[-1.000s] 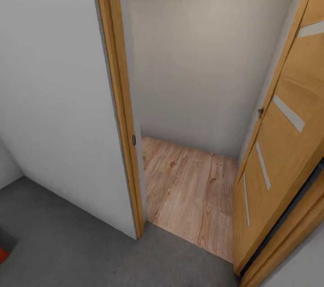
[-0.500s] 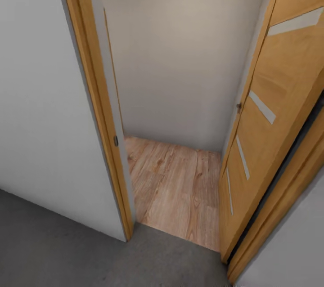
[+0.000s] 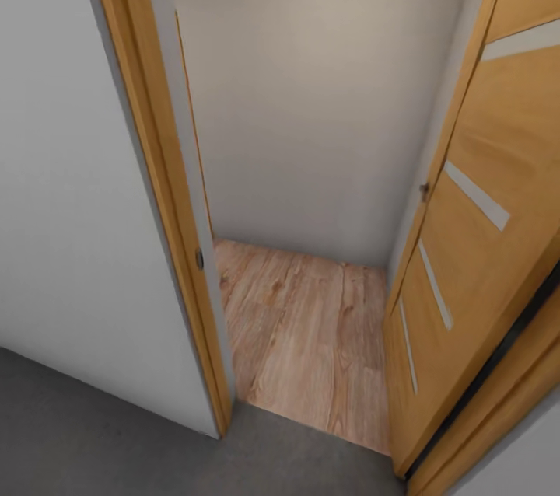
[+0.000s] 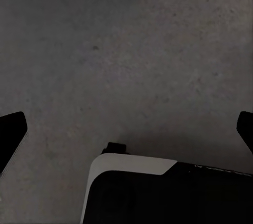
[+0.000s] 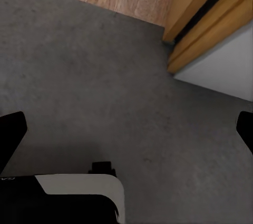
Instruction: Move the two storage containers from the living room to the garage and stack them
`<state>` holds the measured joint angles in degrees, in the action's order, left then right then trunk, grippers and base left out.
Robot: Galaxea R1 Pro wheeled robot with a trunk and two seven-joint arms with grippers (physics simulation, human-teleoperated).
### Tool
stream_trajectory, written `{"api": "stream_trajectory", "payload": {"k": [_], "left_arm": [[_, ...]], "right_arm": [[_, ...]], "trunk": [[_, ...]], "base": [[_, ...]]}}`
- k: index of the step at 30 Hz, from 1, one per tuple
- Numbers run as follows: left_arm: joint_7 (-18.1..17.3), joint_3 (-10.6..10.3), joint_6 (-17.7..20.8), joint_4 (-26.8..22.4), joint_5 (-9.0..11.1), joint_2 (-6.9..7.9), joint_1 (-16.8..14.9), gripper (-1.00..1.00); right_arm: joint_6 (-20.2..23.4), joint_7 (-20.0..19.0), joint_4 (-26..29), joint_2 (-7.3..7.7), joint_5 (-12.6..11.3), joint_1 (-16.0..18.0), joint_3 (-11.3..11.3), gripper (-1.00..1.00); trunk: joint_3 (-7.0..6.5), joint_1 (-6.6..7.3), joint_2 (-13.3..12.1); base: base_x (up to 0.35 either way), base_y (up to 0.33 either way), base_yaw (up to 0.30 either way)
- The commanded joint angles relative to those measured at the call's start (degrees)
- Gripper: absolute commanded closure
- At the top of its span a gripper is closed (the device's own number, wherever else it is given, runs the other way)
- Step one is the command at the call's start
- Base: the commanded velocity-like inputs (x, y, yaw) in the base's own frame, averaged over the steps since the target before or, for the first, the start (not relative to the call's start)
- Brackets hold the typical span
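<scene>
While the robot stands on the dark grey concrete floor point(image 3: 93, 434) of the garage, its head camera looks forward and down through an open doorway. At the far left is a plain pale wall point(image 3: 62, 208), ending in a light wooden door frame point(image 3: 155, 193) with a small metal strike plate partway down. Through the opening lies a strip of light wood-plank floor point(image 3: 311, 340), closed off behind by a bare beige wall point(image 3: 311, 92). On the right, a wooden door point(image 3: 482, 247) with pale inset strips stands swung open, its edge narrowing the gap. The two storage containers cannot be seen from where the robot looks now, so how far the task has come cannot be read from this moment; at best the robot seems to be at the threshold between garage and wood-floored room, and carrying and stacking cannot be confirmed as done. The left wrist camera looks down on bare concrete, with the left claw point(image 4: 126, 132) spread wide, its dark fingertips at the two sides and nothing between them; the foot of the door frame sits just beyond. The right wrist camera shows the right claw point(image 5: 126, 132) likewise wide open and empty over concrete, near the door's lower edge. The frame and the open door look like the things most likely to catch the robot's base.
</scene>
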<state>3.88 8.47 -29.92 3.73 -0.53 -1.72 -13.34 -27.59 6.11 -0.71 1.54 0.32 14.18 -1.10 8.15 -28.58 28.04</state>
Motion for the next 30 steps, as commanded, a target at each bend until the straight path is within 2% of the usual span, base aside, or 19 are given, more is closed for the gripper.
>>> {"api": "stream_trajectory", "payload": {"k": [1, 17, 30], "left_arm": [[0.2, 0.1, -0.4, 0.2, -0.1, -0.01, -0.1, -1.00], [0.2, 0.2, -0.2, 0.2, -0.1, -0.04, -0.1, -1.00], [0.2, 0.1, -0.2, 0.2, -0.1, -0.11, -0.1, -1.00]], "right_arm": [[-0.2, 0.2, -0.1, -0.02, 0.0, 0.1, -0.1, -1.00], [-0.3, 0.2, 0.0, -0.02, 0.2, 0.1, -0.1, -1.00], [-0.3, 0.2, 0.0, 0.00, 0.0, 0.1, -0.1, -1.00]], "trunk": [[0.10, -0.06, 0.1], [0.10, -0.06, 0.1], [0.10, -0.06, 0.1]], "base": [[0.302, 0.083, 0.000], [0.311, 0.010, 0.000], [0.030, 0.000, 0.000]]}}
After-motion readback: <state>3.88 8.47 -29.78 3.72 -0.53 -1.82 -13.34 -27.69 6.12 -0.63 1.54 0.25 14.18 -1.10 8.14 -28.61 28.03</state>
